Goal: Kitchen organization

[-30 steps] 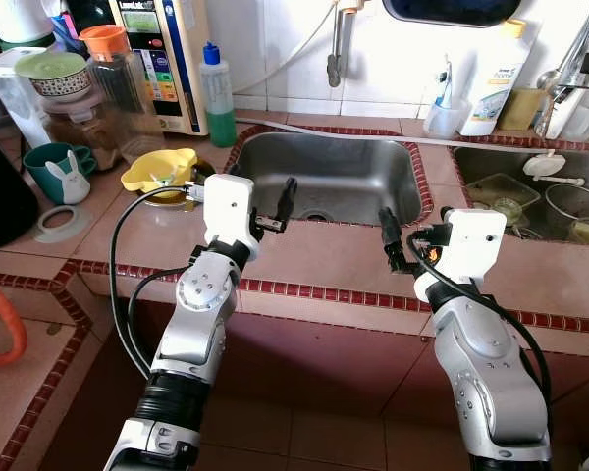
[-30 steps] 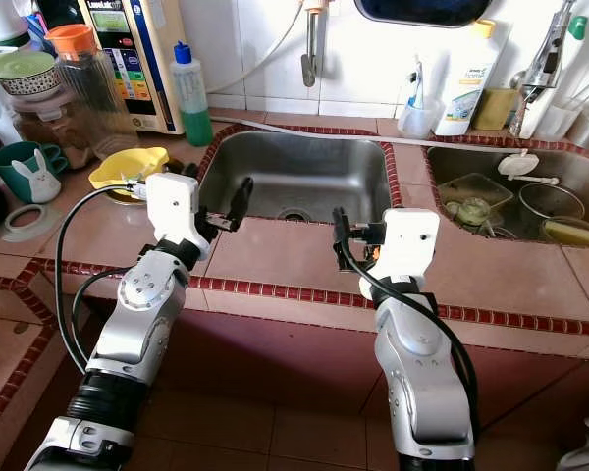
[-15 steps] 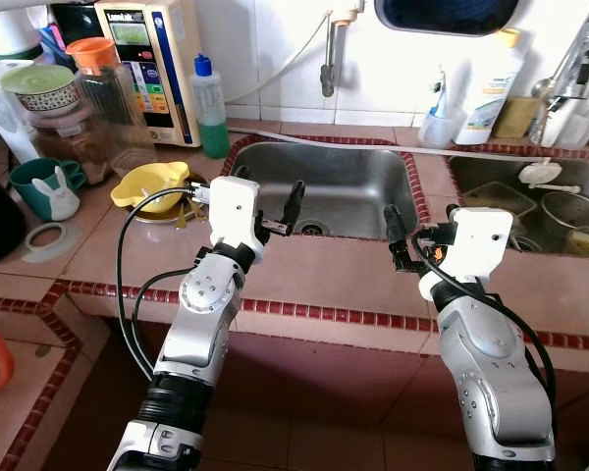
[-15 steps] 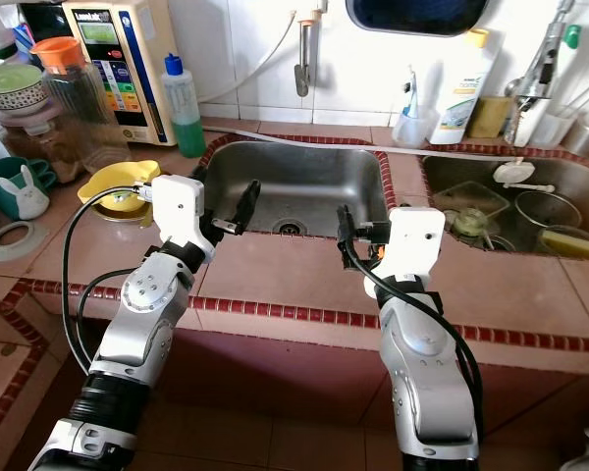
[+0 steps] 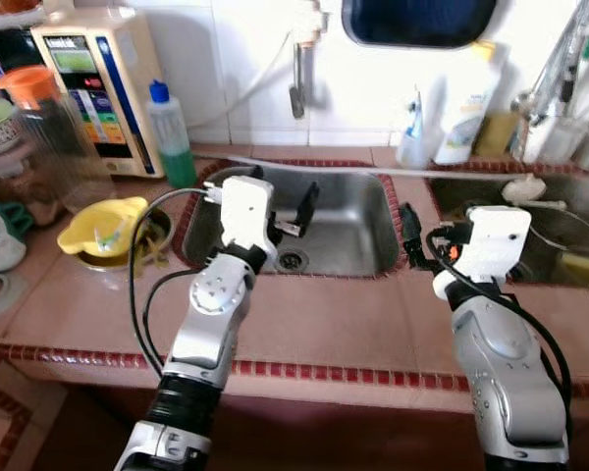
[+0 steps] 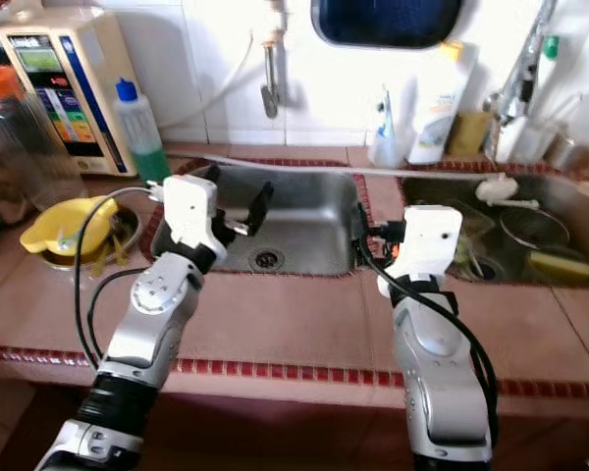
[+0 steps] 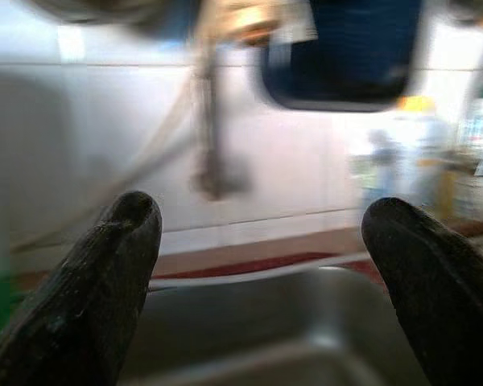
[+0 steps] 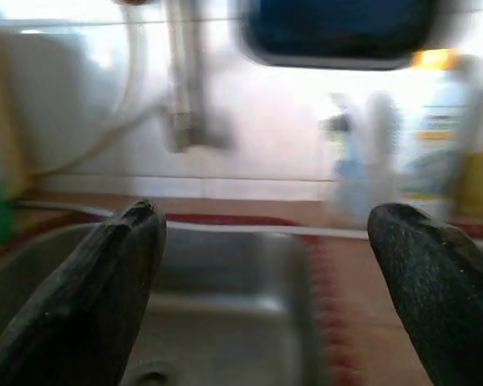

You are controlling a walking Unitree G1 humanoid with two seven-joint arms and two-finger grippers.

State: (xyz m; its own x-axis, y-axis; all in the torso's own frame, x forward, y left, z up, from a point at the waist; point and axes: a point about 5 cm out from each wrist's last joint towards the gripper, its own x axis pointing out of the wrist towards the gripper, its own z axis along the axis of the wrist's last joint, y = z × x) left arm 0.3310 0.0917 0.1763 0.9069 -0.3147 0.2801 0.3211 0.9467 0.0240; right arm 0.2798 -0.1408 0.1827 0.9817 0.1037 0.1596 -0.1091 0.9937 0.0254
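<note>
Both my arms reach out over the tiled counter toward the empty steel sink (image 5: 358,231). My left gripper (image 5: 293,201) hovers over the sink's left part, open, with nothing between its fingers (image 7: 88,297). At the sink's right rim my right gripper (image 5: 410,234) is also open and empty, its fingers (image 8: 105,281) spread wide. A yellow bowl (image 5: 103,224) sits on the counter left of the sink. The second sink (image 5: 579,211) on the right holds dishes and containers.
A green soap bottle (image 5: 172,137), a water purifier (image 5: 83,83) and a glass pitcher with an orange lid (image 5: 34,123) stand at the back left. A faucet (image 5: 299,69) hangs above the sink. A white bottle (image 5: 466,118) and a brush cup (image 5: 410,142) stand behind.
The camera has moved closer to the counter and the picture is blurred. Both grippers now reach further over the sink, still open.
</note>
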